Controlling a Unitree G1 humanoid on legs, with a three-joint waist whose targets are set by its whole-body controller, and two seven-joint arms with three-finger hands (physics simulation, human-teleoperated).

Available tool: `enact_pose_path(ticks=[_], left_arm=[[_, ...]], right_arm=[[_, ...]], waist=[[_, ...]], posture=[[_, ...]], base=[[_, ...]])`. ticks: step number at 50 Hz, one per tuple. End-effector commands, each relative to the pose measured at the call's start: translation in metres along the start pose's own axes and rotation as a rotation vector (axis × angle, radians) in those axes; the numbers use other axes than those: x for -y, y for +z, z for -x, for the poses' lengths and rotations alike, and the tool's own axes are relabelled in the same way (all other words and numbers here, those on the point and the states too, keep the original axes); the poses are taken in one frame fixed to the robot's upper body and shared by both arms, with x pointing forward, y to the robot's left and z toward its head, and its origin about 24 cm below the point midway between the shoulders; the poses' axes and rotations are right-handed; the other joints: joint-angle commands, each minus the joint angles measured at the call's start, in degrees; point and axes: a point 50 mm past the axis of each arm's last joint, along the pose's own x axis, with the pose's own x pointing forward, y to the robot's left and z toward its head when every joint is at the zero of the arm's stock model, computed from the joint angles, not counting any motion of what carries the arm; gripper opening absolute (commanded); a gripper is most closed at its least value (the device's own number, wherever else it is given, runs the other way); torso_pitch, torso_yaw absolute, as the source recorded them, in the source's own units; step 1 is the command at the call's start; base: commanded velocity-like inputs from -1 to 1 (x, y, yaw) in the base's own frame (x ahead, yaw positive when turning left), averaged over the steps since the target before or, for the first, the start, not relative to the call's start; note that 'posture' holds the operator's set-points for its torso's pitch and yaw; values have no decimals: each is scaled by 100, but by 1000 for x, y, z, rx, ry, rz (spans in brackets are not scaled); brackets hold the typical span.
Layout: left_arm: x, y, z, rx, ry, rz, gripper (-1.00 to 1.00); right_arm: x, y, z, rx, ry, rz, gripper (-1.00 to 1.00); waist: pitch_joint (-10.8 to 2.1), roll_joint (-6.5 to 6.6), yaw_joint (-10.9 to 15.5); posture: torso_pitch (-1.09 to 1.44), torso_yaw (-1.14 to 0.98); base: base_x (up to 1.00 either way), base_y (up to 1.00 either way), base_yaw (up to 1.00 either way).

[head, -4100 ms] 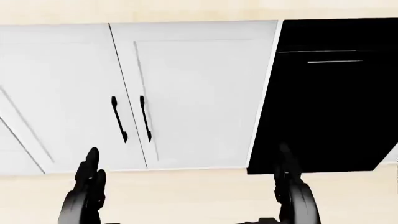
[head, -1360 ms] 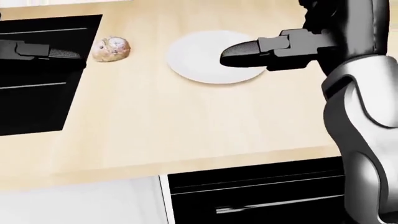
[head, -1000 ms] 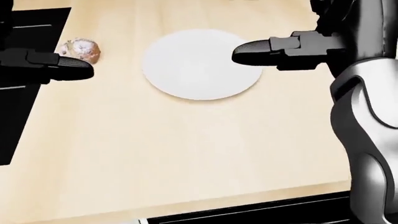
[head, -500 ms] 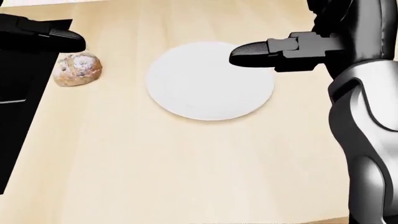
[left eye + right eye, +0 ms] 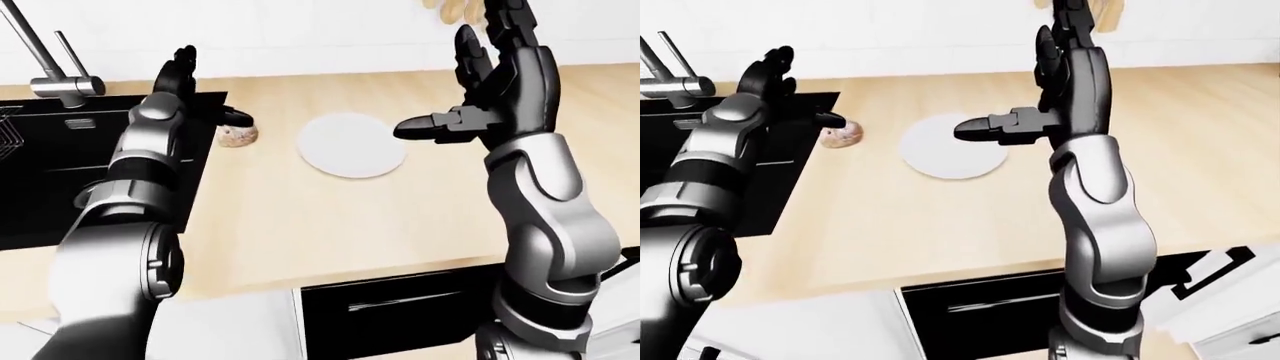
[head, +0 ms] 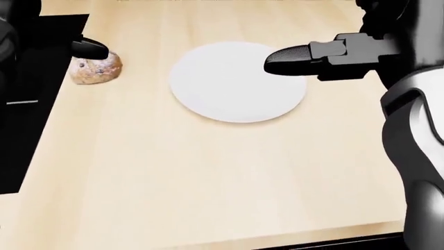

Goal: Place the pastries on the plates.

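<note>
A brown speckled pastry [image 6: 96, 70] lies on the wooden counter by the sink's right edge. To its right sits an empty white plate [image 6: 238, 82]. My left hand [image 5: 215, 86] is raised beside the pastry, open, fingers pointing up. Its thumb tip [image 6: 90, 48] hangs just above the pastry's upper left, and I cannot tell whether it touches. My right hand [image 5: 440, 82] is open too, held high at the plate's right side. Its thumb [image 6: 286, 58] reaches over the plate's right rim. Neither hand holds anything.
A black sink [image 5: 60, 165] with a metal faucet [image 5: 50, 71] fills the left. A black appliance front [image 5: 400, 307] sits under the counter's near edge [image 5: 330, 277]. A tan shape [image 5: 1108, 13] shows at the top, partly hidden by my right hand.
The camera swung from white cabinet doors up to the counter. Over the last second the left hand moved down toward the pastry, and its thumb now sits closer above it. The right hand stayed nearly still.
</note>
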Motion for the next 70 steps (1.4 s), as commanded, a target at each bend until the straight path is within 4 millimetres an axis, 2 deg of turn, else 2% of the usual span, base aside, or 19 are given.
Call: enact_pose_path(ticks=[1, 18, 27, 34, 45, 70], left_arm=[[-9, 29, 2, 111, 51, -1, 100], [16, 2, -2, 51, 51, 43, 100], [16, 18, -3, 85, 78, 109, 100], [15, 19, -3, 93, 83, 107, 100], [15, 17, -3, 83, 70, 93, 100], [9, 7, -2, 45, 127, 46, 100]], right_arm=[[2, 16, 0, 82, -5, 9, 100], [5, 21, 2, 85, -12, 21, 100], [7, 23, 6, 83, -18, 22, 100], [8, 23, 9, 82, -21, 27, 100], [11, 40, 8, 127, -36, 26, 100], [12, 38, 12, 119, -33, 34, 100]], waist=[[-168, 22, -1], [-230, -3, 26], [-236, -27, 38], [-203, -18, 41], [24, 10, 28], [615, 72, -29]], posture=[[0, 0], [0, 0], [0, 0], [2, 0], [9, 0], [29, 0]], base=[[0, 0, 0], [0, 0, 0], [0, 0, 0], [0, 0, 0], [0, 0, 0], [0, 0, 0]])
